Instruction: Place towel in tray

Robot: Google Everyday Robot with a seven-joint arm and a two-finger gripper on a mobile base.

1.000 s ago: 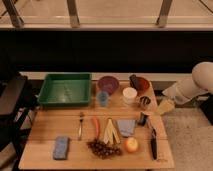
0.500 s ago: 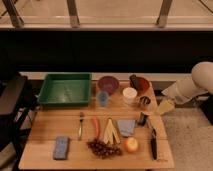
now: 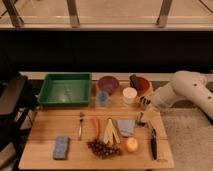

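Though the hand (image 3: pixel 145 116) hangs just beside the towel (image 3: pixel 126 127), I cannot tell whether it is open or closed.

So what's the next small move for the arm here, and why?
Probably ease the gripper down and toward the picture's left, onto the towel. The gripper hangs just beside the towel's right edge, and the towel lies outside the green tray, which sits at the back left.

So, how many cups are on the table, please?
2: a blue cup in front of the purple bowl, a white cup by the brown bowl. The gripper is near the towel.
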